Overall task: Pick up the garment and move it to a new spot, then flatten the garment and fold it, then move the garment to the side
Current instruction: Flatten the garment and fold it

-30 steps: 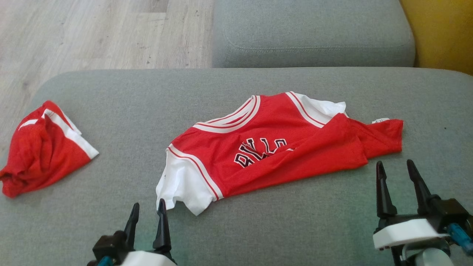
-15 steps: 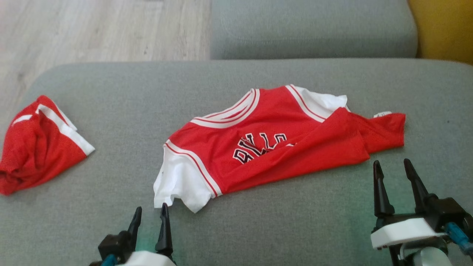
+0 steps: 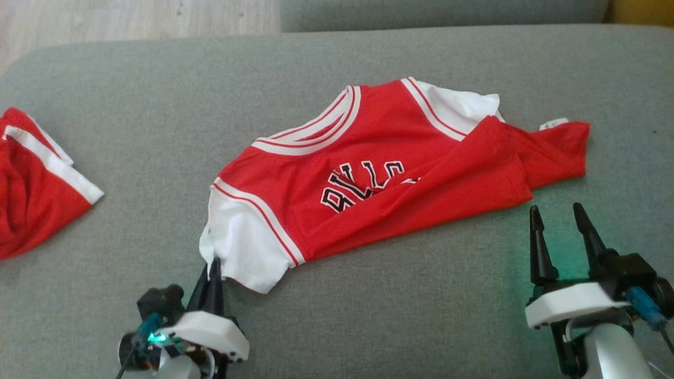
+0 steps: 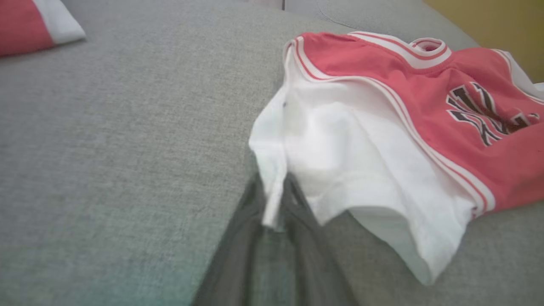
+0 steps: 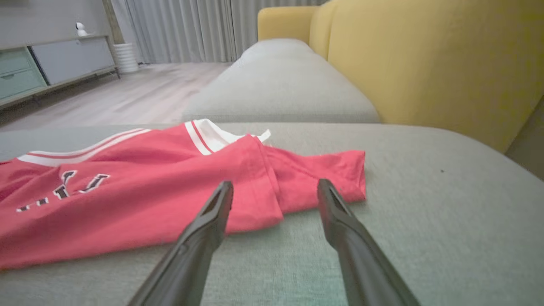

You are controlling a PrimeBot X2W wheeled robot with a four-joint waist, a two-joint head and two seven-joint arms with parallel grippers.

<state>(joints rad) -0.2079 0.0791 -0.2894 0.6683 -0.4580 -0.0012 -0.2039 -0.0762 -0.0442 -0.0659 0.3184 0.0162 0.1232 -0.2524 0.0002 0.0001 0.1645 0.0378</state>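
Note:
The garment (image 3: 379, 173) is a red jersey with white sleeves and black lettering, lying rumpled on the grey sofa seat (image 3: 421, 316). My left gripper (image 3: 212, 266) sits at the near corner of its white sleeve, fingers together. In the left wrist view the left gripper (image 4: 272, 199) pinches the sleeve's hem edge, with the garment (image 4: 403, 85) stretching away to the right. My right gripper (image 3: 558, 216) stands open just in front of the jersey's red lower end, not touching it. In the right wrist view the right gripper (image 5: 276, 191) frames the near edge of the garment (image 5: 127, 191).
A second red and white garment (image 3: 31, 205) lies crumpled at the seat's left edge, its corner (image 4: 25, 25) also in the left wrist view. Behind are another grey cushion (image 5: 280, 85), a yellow sofa (image 5: 425, 63) and wooden floor (image 3: 131, 16).
The head camera has tilted down. My left gripper moved forward to the white sleeve and went from open to shut on its hem. The right gripper stays open and has moved down.

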